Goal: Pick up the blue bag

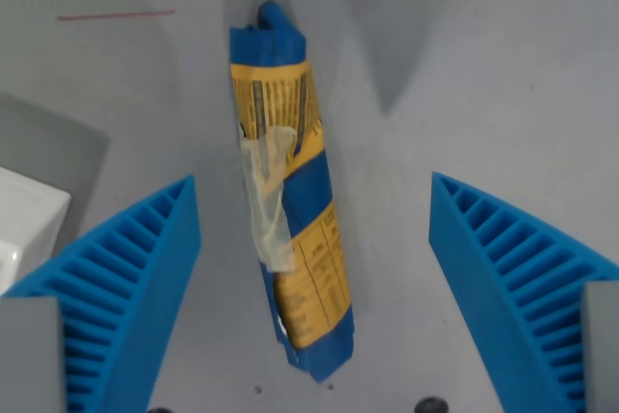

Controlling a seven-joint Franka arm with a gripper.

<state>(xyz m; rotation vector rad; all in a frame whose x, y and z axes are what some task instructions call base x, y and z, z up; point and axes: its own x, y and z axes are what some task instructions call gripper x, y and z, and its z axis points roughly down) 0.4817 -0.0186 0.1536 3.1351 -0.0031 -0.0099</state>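
Observation:
The blue bag (290,200) lies lengthwise on the grey table, rolled up narrow, with yellow printed panels and a strip of clear tape along it. It runs from the upper middle of the wrist view down to the lower middle. My gripper (314,239) is open, its two blue ribbed fingers (135,268) standing wide apart on either side of the bag. The bag sits between them, closer to the finger on the wrist view's left, and neither finger touches it.
A white box-like object (24,224) sits at the wrist view's left edge beside a darker grey patch (53,147). A thin red line (116,15) is drawn on the table at the upper left.

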